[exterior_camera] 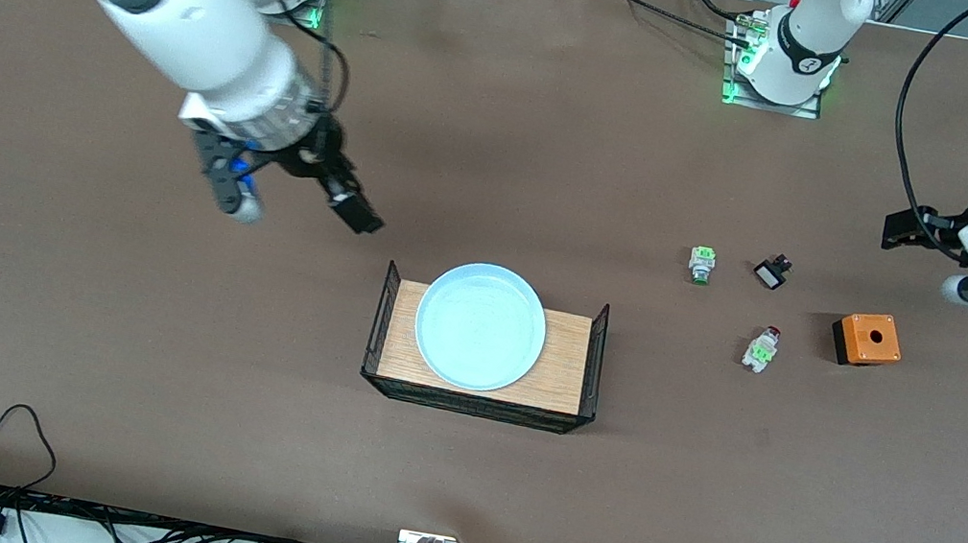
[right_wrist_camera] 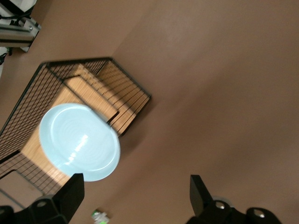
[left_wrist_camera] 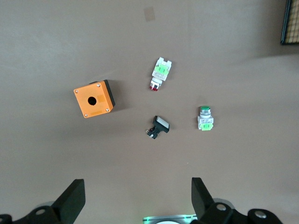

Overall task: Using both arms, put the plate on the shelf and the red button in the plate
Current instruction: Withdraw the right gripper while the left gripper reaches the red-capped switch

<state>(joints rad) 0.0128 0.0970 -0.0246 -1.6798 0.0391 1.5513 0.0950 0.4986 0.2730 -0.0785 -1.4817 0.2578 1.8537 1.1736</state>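
Observation:
The pale blue plate lies on a wooden tray with black wire ends, mid-table; it also shows in the right wrist view. The red button lies on its side on the table, between the tray and the orange box; it also shows in the left wrist view. My right gripper is open and empty, over bare table toward the right arm's end from the tray. My left gripper is open and empty, over the table at the left arm's end, apart from the button.
An orange box with a hole stands beside the red button. A green-capped switch and a small black part lie farther from the front camera than the button. The left wrist view shows the box, switch and black part.

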